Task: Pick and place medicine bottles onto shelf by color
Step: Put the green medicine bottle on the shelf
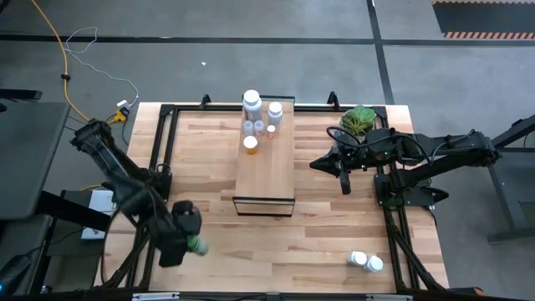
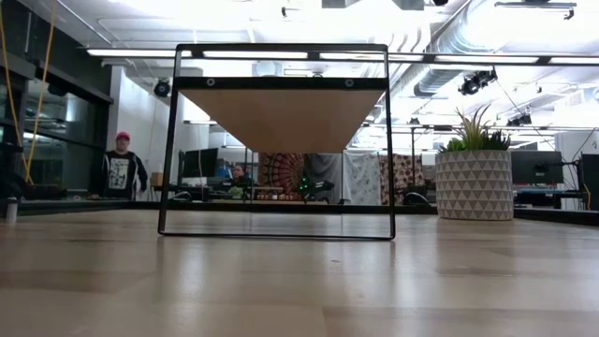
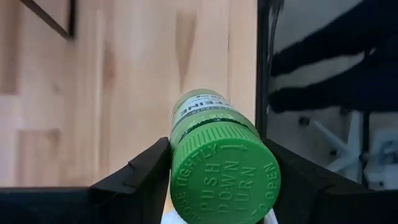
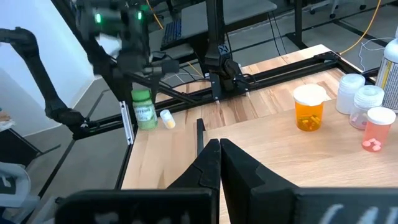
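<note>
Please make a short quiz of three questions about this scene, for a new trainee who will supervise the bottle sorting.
1. True or false: the left gripper is closed on the green bottle.
2. Where do the two white-capped bottles lie that are not on the shelf?
A. beside the potted plant
B. on the table, at its near right corner
C. under the shelf
3. Fill in: the orange bottle on the shelf has a ____ cap.

Key
1. True; its fingers press the bottle from both sides, at the table's near left part.
2. B
3. white

The right gripper waits shut, right of the shelf.
</note>
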{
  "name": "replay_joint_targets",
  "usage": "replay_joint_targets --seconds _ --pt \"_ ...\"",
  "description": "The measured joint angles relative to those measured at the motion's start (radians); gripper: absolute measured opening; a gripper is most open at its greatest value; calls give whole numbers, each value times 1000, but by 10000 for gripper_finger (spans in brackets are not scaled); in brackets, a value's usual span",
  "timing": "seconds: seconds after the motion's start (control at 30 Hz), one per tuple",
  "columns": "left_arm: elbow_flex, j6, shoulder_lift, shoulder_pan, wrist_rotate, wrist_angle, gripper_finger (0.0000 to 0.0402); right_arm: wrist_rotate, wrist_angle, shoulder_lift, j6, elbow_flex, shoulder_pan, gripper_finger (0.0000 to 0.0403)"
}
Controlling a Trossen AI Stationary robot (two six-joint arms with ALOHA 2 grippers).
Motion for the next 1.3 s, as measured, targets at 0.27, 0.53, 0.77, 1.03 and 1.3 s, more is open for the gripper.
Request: replay_joint_targets --seconds 0.27,0.53,0.77,1.03,1.3 --pt "330 130 -14 194 -1 -226 204 0 0 0 3 0 0 0" --pt "607 211 70 464 -13 -417 204 0 -3 0 15 0 0 0" --pt "654 410 186 668 48 -429 204 0 -7 0 19 0 0 0" --pt "653 599 336 839 99 -447 204 0 -7 0 34 0 0 0" --pt "653 699 443 872 121 -402 204 3 -9 0 40 0 0 0"
